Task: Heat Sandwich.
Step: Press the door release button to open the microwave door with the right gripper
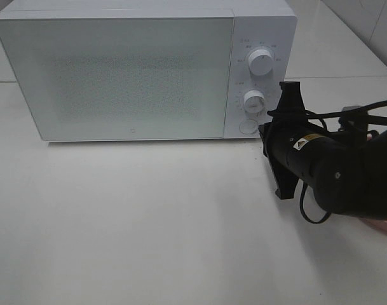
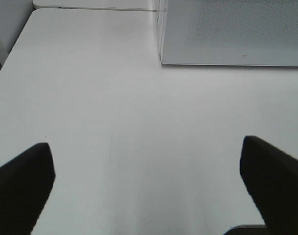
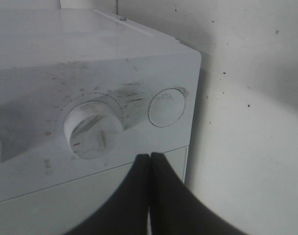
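Observation:
The white microwave stands at the back of the table with its door closed. My right gripper is shut and empty, its tips pointing at the control panel just beside the round button. In the right wrist view the closed fingertips sit just short of the panel, near that button and the lower knob. My left gripper is open and empty over bare table, with the microwave's corner ahead of it. The sandwich is out of view.
Two knobs sit above the button on the panel. A sliver of pink plate shows under my right arm at the right edge. White table stretches in front of the microwave.

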